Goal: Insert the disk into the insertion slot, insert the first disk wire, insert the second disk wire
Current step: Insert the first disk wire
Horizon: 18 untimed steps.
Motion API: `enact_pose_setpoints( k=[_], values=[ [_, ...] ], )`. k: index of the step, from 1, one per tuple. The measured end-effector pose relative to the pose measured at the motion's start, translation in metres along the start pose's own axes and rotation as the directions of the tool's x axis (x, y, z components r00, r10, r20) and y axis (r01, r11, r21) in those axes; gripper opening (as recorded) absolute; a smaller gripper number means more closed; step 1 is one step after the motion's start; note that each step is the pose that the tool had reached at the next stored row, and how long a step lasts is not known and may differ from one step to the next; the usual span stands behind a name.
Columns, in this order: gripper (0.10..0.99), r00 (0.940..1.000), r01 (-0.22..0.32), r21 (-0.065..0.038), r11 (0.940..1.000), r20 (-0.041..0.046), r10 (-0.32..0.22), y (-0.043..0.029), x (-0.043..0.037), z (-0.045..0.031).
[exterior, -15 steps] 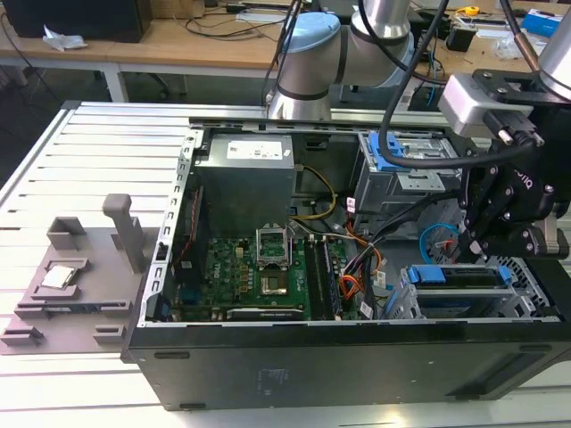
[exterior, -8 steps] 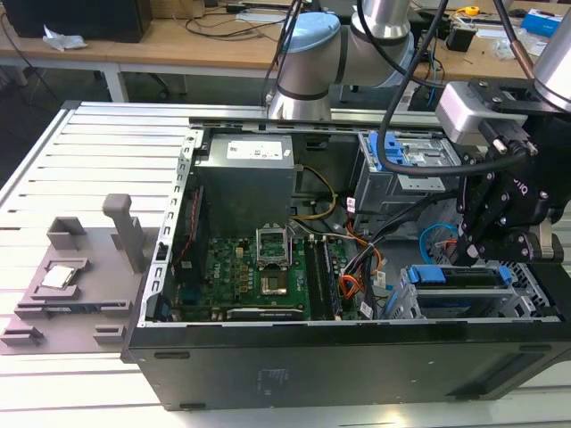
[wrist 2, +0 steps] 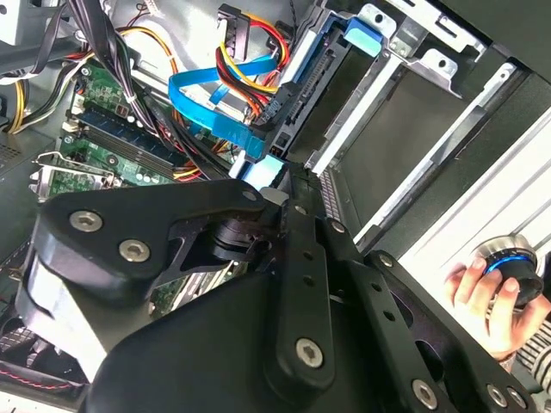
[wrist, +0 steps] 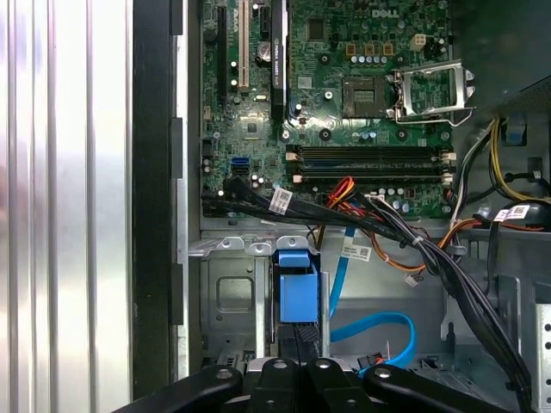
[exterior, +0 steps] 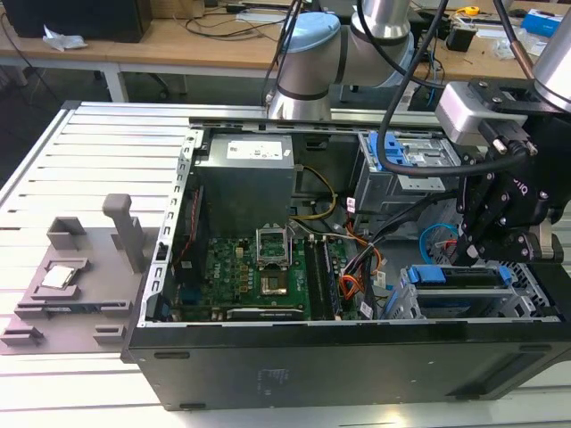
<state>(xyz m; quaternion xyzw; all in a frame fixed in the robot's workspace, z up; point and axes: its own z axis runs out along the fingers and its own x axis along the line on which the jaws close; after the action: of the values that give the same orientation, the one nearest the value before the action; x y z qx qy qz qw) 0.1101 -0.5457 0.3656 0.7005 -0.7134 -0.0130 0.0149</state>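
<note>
Disk [exterior: 455,277] in slot [exterior: 403,305], wires [exterior: 355,266] beside (hand [exterior: 479,253] above)

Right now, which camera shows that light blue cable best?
The second wrist view: the light blue cable loops large and close. The first wrist view shows one curve; the exterior view, a small distant loop.

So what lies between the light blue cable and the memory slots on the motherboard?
In the first wrist view, a bundle of black cables crosses there, with thin orange-red wires beside it, between the light blue cable and the memory slots.
</note>
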Motion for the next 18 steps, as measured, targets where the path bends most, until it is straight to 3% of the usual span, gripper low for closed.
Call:
enact_pose_setpoints(
  k=[5,7,8,10,13,18],
  values=[
    [0.106,1.0,0.0,0.0,1.0,0.0,0.0,0.0,0.0,0.0001],
    [0.235,1.0,0.0,0.0,1.0,0.0,0.0,0.0,0.0,0.0002],
    [0.235,1.0,0.0,0.0,1.0,0.0001,0.0,0.0,0.0,0.0002],
    [0.361,1.0,0.0,0.0,1.0,0.0,0.0,0.0,0.0,0.0003],
    [0.361,1.0,0.0,0.0,1.0,0.0002,0.0,0.0,-0.0022,0.0004],
    [0.361,1.0,0.0,0.0,1.0,-0.0018,0.0,0.0004,-0.015,-0.0037]
  ],
)
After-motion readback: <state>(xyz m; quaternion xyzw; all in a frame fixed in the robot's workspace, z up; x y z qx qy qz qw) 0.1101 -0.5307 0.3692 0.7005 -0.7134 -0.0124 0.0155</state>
